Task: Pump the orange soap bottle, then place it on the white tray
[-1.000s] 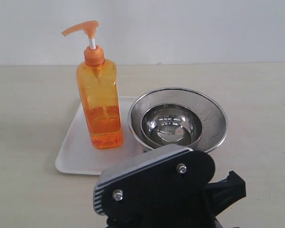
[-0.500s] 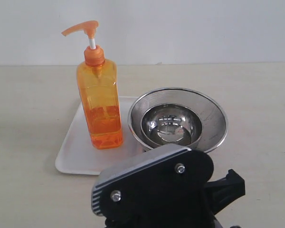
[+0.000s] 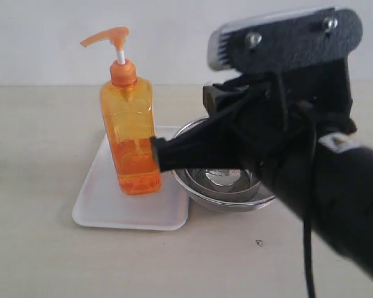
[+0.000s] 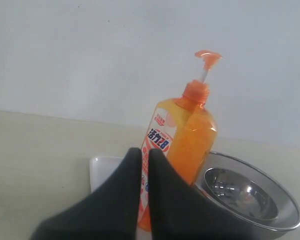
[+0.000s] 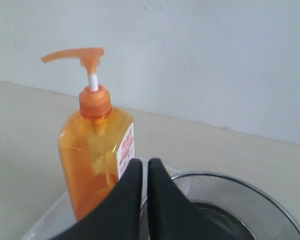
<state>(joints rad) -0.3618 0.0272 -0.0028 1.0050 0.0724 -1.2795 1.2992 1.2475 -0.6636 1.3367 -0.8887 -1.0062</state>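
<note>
The orange soap bottle [image 3: 132, 133] stands upright on the white tray [image 3: 102, 208], with its pump head raised and the spout pointing left. My right gripper [image 3: 155, 153] reaches in from the right; it is shut and holds nothing. Its tips are above the bowls, right of the bottle, and do not touch it. In the right wrist view the shut right gripper [image 5: 144, 162] sits in front of the bottle [image 5: 90, 160], beside its label. The left gripper [image 4: 145, 151] is also shut and empty, in front of the bottle [image 4: 187, 135] and the tray [image 4: 102, 170].
Two nested steel bowls [image 3: 227, 200] stand right of the bottle, overlapping the tray's right end; my right arm hides most of them. The bowls also show in the left wrist view [image 4: 250, 200] and the right wrist view [image 5: 230, 200]. A plain wall rises behind the beige table.
The black arm has swung from the bottom centre of the exterior view up to the right, and now covers the bowls with its tip right of the bottle. Bottle, tray and bowls have not moved.
</note>
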